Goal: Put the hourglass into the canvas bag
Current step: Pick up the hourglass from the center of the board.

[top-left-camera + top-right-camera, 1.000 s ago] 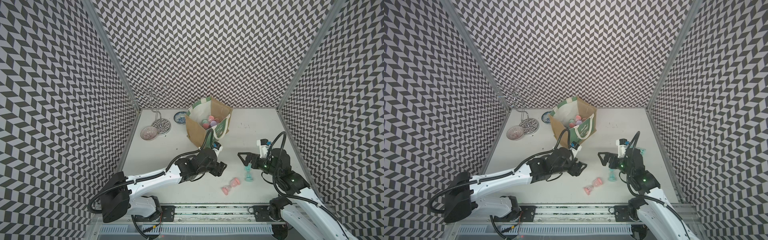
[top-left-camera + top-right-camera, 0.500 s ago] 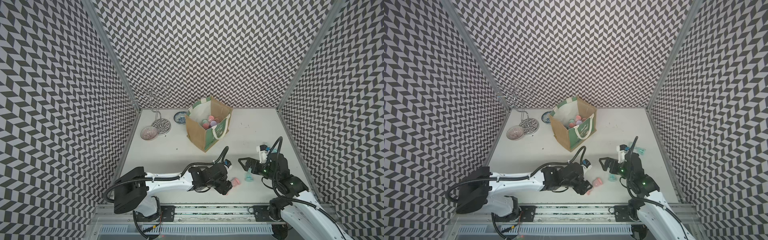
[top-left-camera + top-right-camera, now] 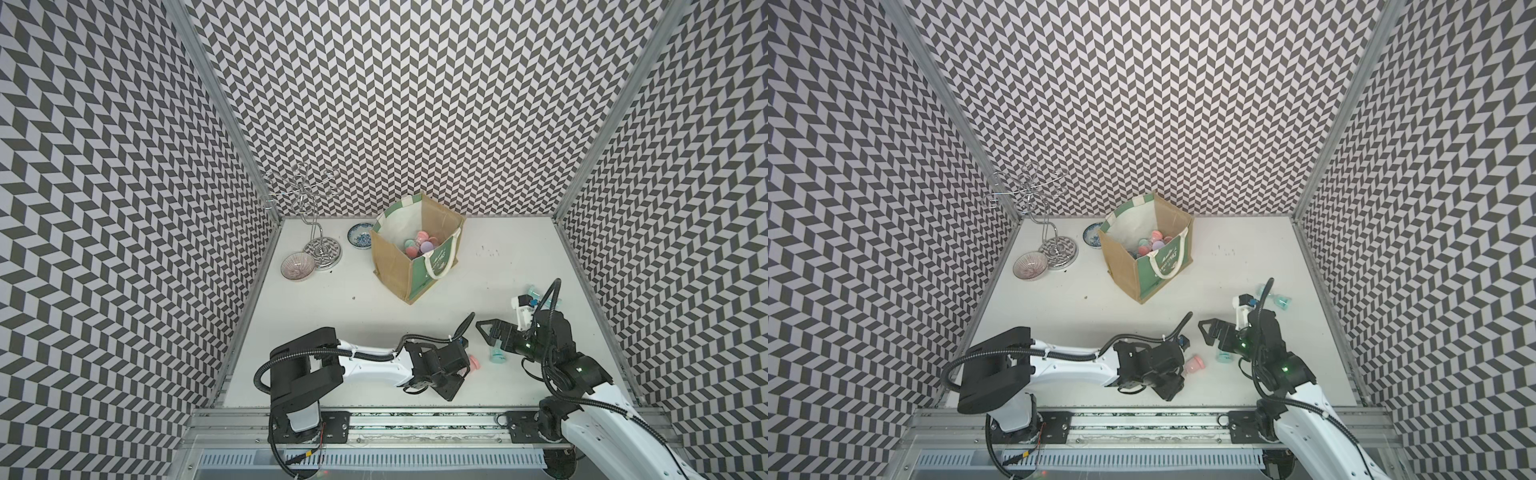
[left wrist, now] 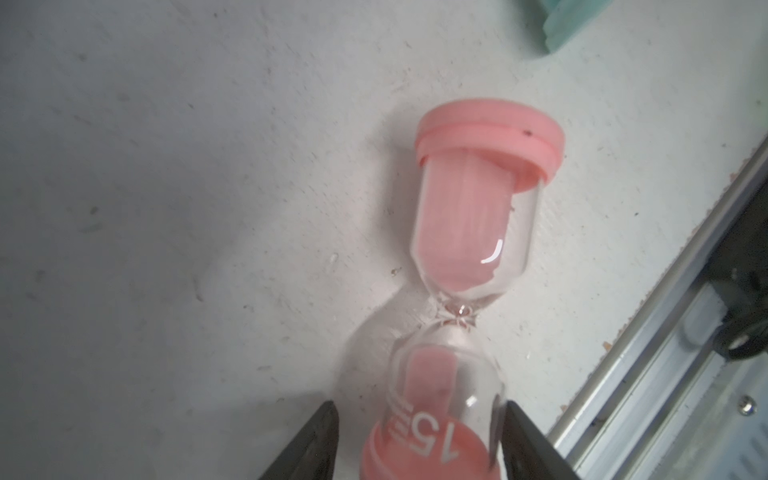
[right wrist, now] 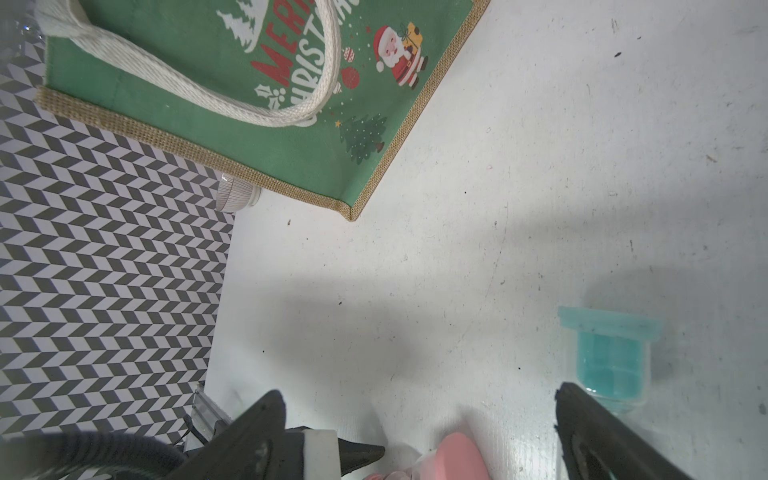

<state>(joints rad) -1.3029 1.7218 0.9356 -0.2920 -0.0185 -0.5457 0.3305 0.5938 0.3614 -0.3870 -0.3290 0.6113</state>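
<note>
Left wrist view, left claw (image 4: 420,407) straddling pink hourglass (image 4: 465,232), arm (image 3: 374,366) stretched low

- The hourglass (image 4: 461,266) was clear glass with pink end caps and pink sand, marked "15". It lay on its side on the white table (image 3: 332,332) near the front edge.
- The canvas bag (image 3: 399,266) stood upright and open near the back. It was tan jute with a green Christmas panel (image 5: 187,120) and white rope handles.

Layout noted
We log the canvas bag (image 3: 390,266) rear-centre on the desk (image 3: 498,270); hourglass (image 3: 473,362) near front edge, second hourglass (image 3: 496,355) just right of it.
</note>
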